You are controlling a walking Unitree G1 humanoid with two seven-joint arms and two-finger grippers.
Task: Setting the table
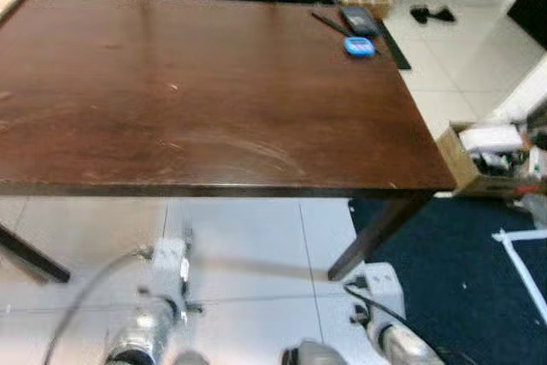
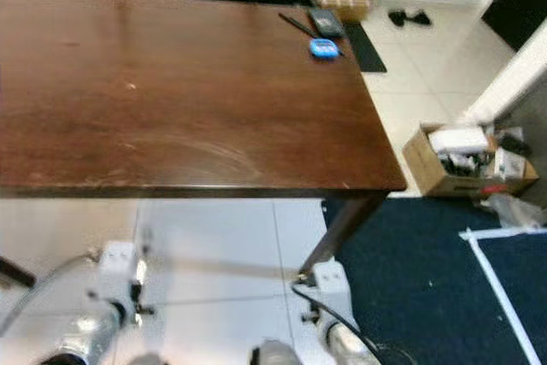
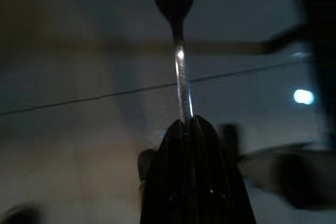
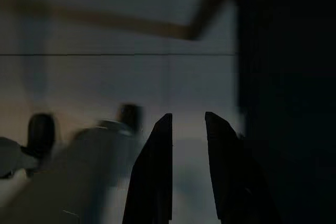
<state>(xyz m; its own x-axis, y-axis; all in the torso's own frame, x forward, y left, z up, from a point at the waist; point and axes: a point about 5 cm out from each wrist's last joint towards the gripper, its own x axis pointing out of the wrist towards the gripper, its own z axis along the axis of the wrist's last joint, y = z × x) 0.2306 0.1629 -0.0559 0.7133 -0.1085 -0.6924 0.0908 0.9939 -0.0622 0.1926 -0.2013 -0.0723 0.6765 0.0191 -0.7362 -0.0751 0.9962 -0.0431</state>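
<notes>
A dark brown wooden table (image 1: 214, 108) stands before me, its near edge just ahead. Both arms hang low under that edge, the left arm (image 1: 162, 297) and the right arm (image 1: 385, 314) over the tiled floor. In the left wrist view my left gripper (image 3: 191, 124) is shut on the handle of a metal fork (image 3: 178, 45), whose tines point away from the fingers. In the right wrist view my right gripper (image 4: 188, 121) is open, with a narrow gap between its fingers and nothing in it.
A small blue object (image 1: 360, 47), a dark flat device (image 1: 357, 18) and a thin dark stick (image 1: 329, 23) lie at the table's far right corner. A cardboard box (image 1: 487, 160) of items sits right of the table. A dark blue carpet (image 1: 453, 271) covers the floor at right.
</notes>
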